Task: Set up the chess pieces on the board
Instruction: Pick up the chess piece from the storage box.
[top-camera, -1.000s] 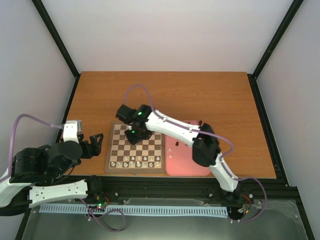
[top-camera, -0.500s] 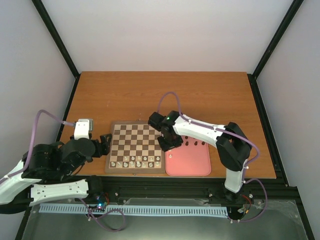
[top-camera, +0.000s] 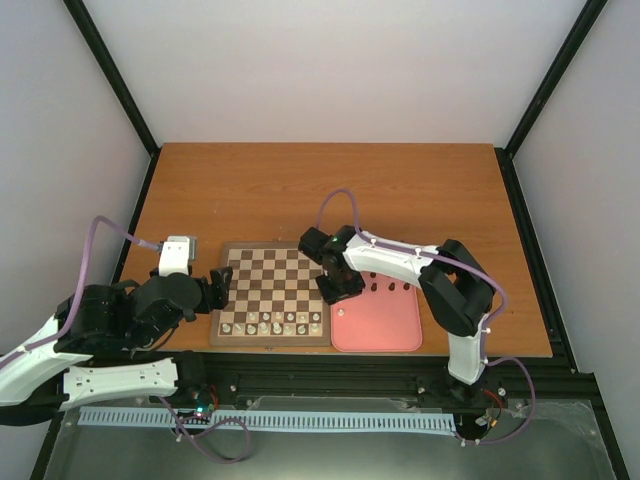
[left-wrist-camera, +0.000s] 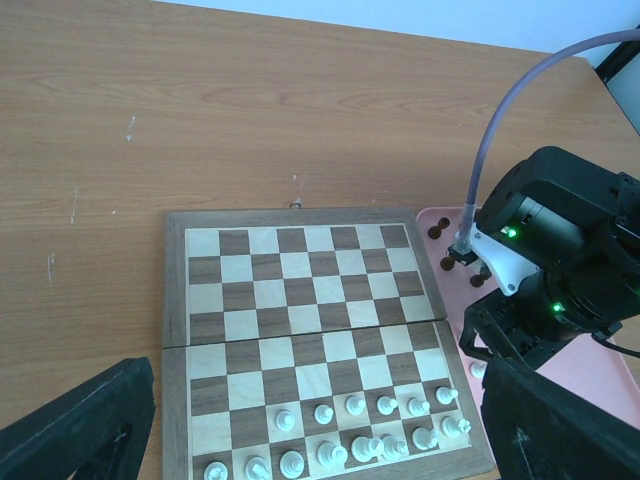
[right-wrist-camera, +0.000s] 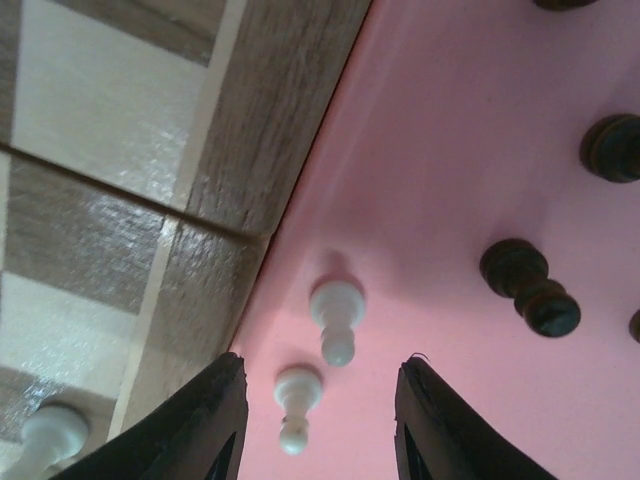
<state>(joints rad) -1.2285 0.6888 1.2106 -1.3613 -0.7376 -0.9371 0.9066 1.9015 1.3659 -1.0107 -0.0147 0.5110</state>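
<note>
Over the left margin of the flat pink rectangular tray, right beside the square wooden chessboard with light and dark brown checks, the right gripper hangs with its jaws spread and nothing between them. Two small cream-white pawns stand on the pink surface just ahead of its fingers, close to each other and near the board's brown rim; dark brown pieces sit further right. More cream-white pieces nearly fill the board's two nearest rows. The left gripper waits by the board's left edge, jaws wide and empty. Closing on one pawn risks toppling its neighbour, and the left finger could catch the rim, nudging the board and upsetting pieces already set.
</note>
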